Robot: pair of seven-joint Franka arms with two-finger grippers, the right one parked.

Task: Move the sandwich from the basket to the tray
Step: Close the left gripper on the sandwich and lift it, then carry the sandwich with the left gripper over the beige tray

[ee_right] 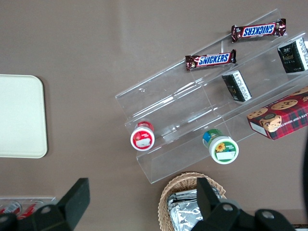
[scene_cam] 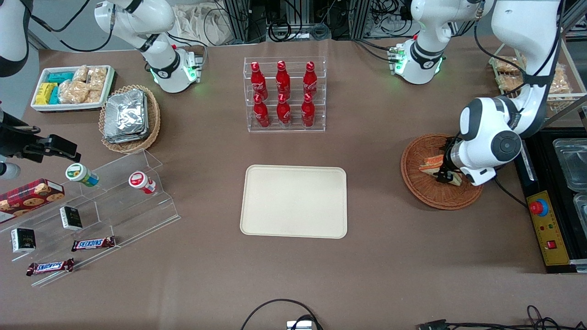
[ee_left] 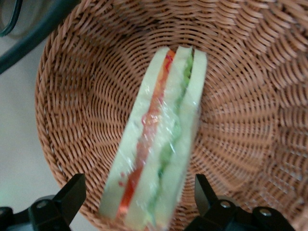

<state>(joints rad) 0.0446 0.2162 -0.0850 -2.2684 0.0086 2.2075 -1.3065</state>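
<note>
Left wrist view: you are straddling the sandwich (ee_left: 159, 139) with the gripper (ee_left: 139, 197), fingers wide and empty; centre, then close from 3 and 9 o'clock.

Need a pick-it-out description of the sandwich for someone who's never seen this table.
Find the reddish-brown wicker basket at the working arm's end of the table, beside the cream tray. The sandwich lies in it, under the open gripper. It is the only clear-wrapped white-bread wedge with orange, red and green layers.
</note>
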